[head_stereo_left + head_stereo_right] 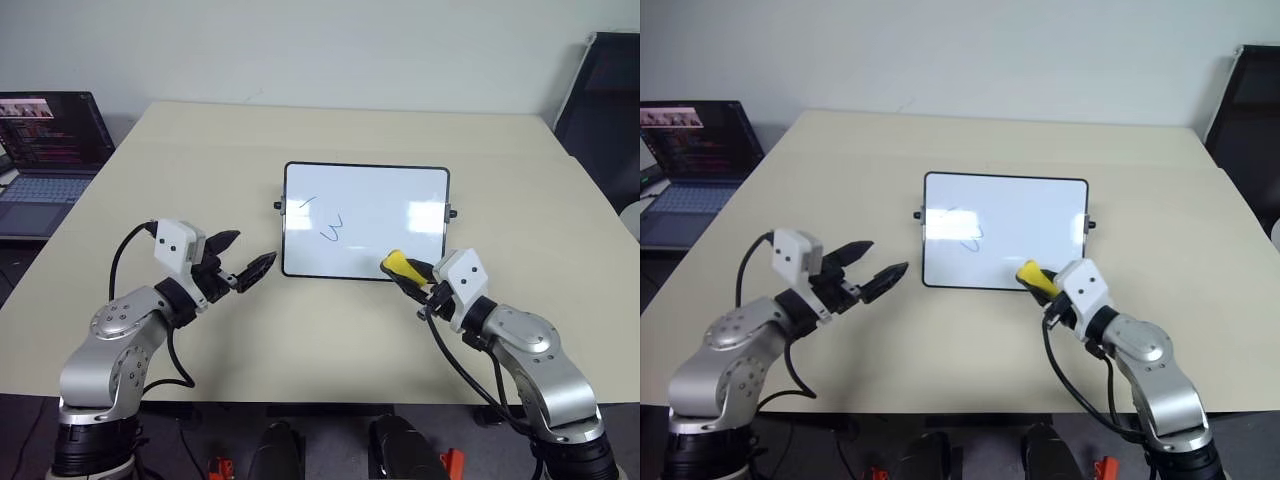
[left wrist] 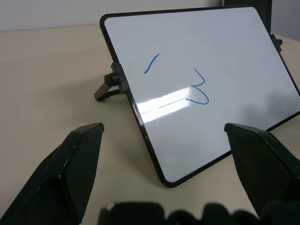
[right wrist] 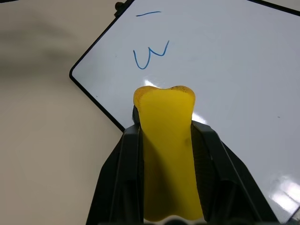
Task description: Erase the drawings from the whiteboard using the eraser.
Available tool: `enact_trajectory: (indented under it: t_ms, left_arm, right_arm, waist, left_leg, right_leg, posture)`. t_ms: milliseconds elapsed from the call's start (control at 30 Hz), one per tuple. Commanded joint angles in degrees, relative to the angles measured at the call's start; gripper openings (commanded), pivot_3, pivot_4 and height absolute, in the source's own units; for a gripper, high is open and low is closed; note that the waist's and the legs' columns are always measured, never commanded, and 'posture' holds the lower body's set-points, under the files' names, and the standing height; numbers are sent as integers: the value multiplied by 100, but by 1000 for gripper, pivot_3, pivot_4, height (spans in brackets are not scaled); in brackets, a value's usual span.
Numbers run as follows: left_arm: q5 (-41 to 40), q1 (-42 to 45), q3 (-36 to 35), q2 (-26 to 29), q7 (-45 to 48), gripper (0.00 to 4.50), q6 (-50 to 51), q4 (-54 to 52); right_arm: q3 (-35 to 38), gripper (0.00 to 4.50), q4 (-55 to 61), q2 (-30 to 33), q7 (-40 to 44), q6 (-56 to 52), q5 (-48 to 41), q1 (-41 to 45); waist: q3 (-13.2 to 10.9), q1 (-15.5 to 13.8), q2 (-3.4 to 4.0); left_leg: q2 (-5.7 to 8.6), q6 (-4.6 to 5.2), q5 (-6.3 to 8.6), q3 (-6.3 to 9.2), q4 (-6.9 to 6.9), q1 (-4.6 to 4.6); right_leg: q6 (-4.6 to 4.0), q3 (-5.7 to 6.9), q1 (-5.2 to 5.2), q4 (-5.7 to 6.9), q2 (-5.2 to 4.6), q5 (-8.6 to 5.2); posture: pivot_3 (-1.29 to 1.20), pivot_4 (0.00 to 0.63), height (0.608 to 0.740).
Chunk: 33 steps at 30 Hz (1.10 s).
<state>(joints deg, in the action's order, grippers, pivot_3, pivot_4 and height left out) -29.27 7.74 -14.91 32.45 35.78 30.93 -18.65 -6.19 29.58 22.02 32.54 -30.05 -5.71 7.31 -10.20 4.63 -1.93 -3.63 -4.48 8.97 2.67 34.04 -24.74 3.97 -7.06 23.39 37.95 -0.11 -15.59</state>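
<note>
The whiteboard lies on the table's middle, black-framed, propped on small knobs. Two blue drawings mark its left half: a short stroke and a squiggle, the same squiggle in the right wrist view. My right gripper is shut on the yellow eraser, which hovers at the board's near right edge; the eraser sits squeezed between both fingers. My left gripper stands open just left of the board's near left corner, level, with nothing between its fingers.
A laptop with a lit screen stands at the far left, partly off the beige table. A dark chair shows at the far right. Cables trail from both wrists.
</note>
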Motion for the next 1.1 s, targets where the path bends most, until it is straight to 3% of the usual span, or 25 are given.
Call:
enact_trajectory:
  t_ms: [33, 267, 600, 900, 1100]
  left_arm:
    - [-33, -31, -206, 95, 85, 4500, -232, -24]
    - [83, -63, -117, 138, 234, 4500, -429, 126]
    - [153, 310, 100, 284, 440, 4500, -436, 277]
    - [207, 292, 185, 287, 629, 4500, -579, 469]
    - [253, 199, 150, 325, 859, 4500, -760, 698]
  right_arm:
    - [-237, 1049, -94, 69, -78, 183, 197, 297]
    - [-721, 1049, -653, -227, -409, 22, 561, 1244]
    - [-1381, 1049, -3001, -581, -789, 895, 1581, 3149]
    - [-2272, 1049, -3496, -306, 273, 833, 2102, 3281]
    - [-1887, 1048, -4155, -509, -729, 1316, 2588, 3894]
  waist:
    - [0, 5, 0]
    - [0, 15, 0]
    - [0, -21, -1]
    - [0, 7, -1]
    - [0, 14, -1]
  left_leg:
    - [0, 0, 0, -1, 1, 0]
    - [0, 0, 0, -1, 2, 0]
    - [0, 0, 0, 1, -2, -6]
    - [-3, 1, 0, 4, -6, -4]
    - [-2, 1, -3, 4, 8, 1]
  right_leg:
    - [0, -1, 1, 1, 0, 0]
    - [-1, -1, 2, 1, 0, 1]
    - [7, 4, 4, 0, 1, 5]
    - [14, 9, 5, 7, 4, 7]
    - [-5, 6, 0, 9, 3, 15]
  posture:
    - [0, 150, 740]
    - [0, 150, 740]
    - [0, 150, 740]
    - [0, 150, 740]
    - [0, 150, 740]
